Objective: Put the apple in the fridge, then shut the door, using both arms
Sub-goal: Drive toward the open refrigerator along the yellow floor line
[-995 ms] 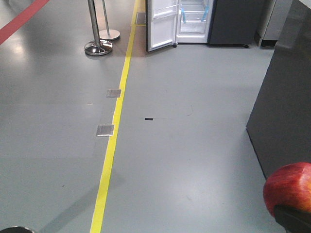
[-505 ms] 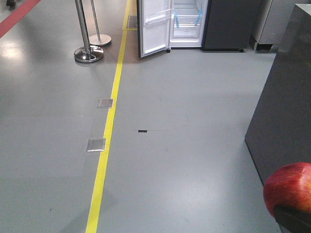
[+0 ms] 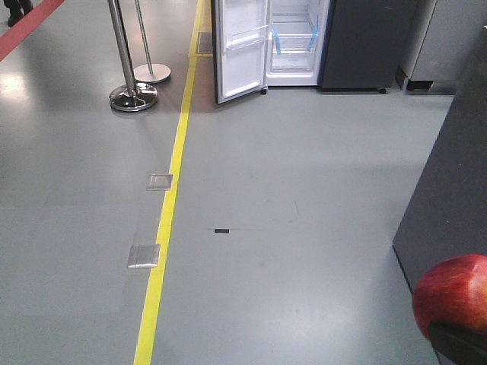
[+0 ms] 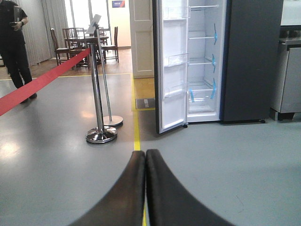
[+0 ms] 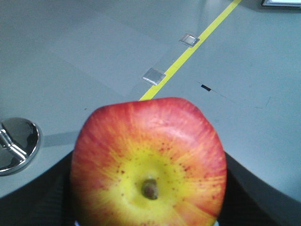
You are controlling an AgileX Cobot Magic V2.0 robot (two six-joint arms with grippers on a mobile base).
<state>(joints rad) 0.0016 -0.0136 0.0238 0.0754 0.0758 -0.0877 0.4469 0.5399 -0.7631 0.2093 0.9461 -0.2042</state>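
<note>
The apple (image 3: 453, 300), red with a yellow patch round its stem dimple, shows at the bottom right of the front view and fills the right wrist view (image 5: 148, 160). My right gripper (image 5: 146, 193) is shut on it, with black fingers (image 5: 35, 197) on both sides. The fridge (image 3: 365, 46) stands far ahead across the floor, its white shelves marked with blue tape. Its door (image 3: 240, 53) is swung open to the left. In the left wrist view the fridge (image 4: 249, 61) and door (image 4: 171, 70) are straight ahead. My left gripper (image 4: 145, 154) is shut and holds nothing.
A yellow floor line (image 3: 163, 228) runs toward the fridge, with metal floor plates (image 3: 144, 255) beside it. Chrome poles (image 3: 131, 95) with a red belt (image 4: 42, 82) stand at the left, a person (image 4: 14, 47) behind. A dark counter (image 3: 449, 198) stands close on the right.
The whole view has advanced toward the fridge, which now looks larger and nearer. The apple stays in the same place in my right gripper.
</note>
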